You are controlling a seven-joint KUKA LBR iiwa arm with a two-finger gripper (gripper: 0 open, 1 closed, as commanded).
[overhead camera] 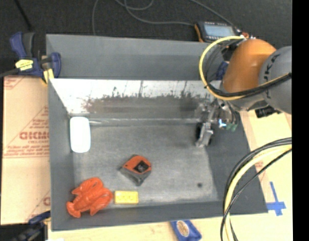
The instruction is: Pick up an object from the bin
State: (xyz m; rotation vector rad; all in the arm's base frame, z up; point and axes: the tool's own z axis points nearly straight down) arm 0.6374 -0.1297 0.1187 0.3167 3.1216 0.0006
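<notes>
The gripper [204, 133] hung low at the right end of the grey bin [169, 154], close to the back wall and beneath the arm's orange cover [247, 67] – whether it was apart or together could not be told, and nothing was seen clamped in it. Bare floor lay under it. The nearest thing, a small orange-and-black block [136, 168], sat well apart towards the middle front. Further left, a flat yellow tile [126, 198] lay just beside an orange-red lobster-like toy [89, 196] in the front left corner – while a white rounded oblong [80, 134] rested against the left wall.
</notes>
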